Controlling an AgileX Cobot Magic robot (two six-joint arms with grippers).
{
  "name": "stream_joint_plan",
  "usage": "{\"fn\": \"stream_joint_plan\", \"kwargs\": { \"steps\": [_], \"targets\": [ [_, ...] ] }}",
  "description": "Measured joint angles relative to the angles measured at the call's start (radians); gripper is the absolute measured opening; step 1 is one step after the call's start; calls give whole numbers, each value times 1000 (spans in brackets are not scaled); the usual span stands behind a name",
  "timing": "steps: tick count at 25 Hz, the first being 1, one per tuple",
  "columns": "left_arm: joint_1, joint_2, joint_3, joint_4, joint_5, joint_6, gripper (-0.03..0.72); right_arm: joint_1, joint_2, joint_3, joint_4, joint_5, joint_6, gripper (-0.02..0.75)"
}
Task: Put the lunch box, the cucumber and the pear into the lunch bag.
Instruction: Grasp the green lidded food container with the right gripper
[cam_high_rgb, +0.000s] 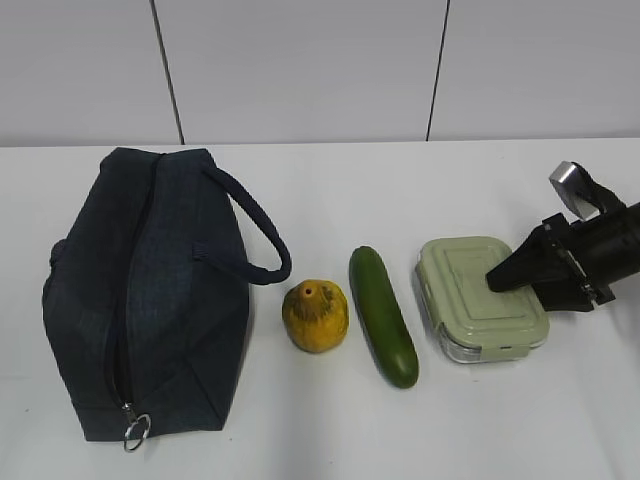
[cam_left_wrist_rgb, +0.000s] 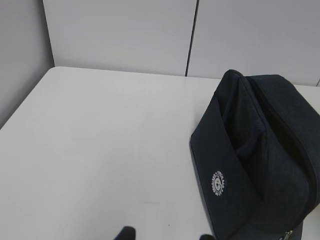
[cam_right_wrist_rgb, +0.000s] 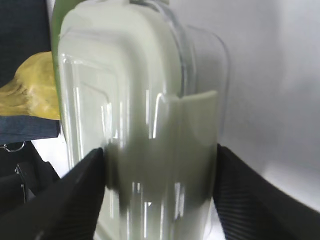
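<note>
Lunch bag (cam_high_rgb: 150, 290) far left, zip apparently shut; left gripper (cam_left_wrist_rgb: 165, 235) beside it, holding nothing. Pear (cam_high_rgb: 316, 316), cucumber (cam_high_rgb: 382, 315) mid-table. Right gripper (cam_right_wrist_rgb: 160, 192) straddling lunch box (cam_high_rgb: 482, 297) — grip unconfirmed; square up, clamp firmly.

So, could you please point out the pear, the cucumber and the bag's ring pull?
pear (cam_high_rgb: 316, 318), exterior view, its front face.
cucumber (cam_high_rgb: 383, 316), exterior view, mid-length.
ring pull (cam_high_rgb: 137, 431), exterior view, the metal ring at the bag's near end.
</note>
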Motion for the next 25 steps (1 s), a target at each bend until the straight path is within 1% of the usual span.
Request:
{"fn": "stream_joint_plan", "kwargs": {
  "steps": [5,9,15,25],
  "targets": [
    [0,0,0,0,0,0,246,0,0,0,10,14,0,433],
    [0,0,0,0,0,0,246,0,0,0,11,16,0,407],
    [0,0,0,0,0,0,246,0,0,0,13,20,0,376],
    [0,0,0,0,0,0,246,0,0,2,13,22,0,371]
  ]
}}
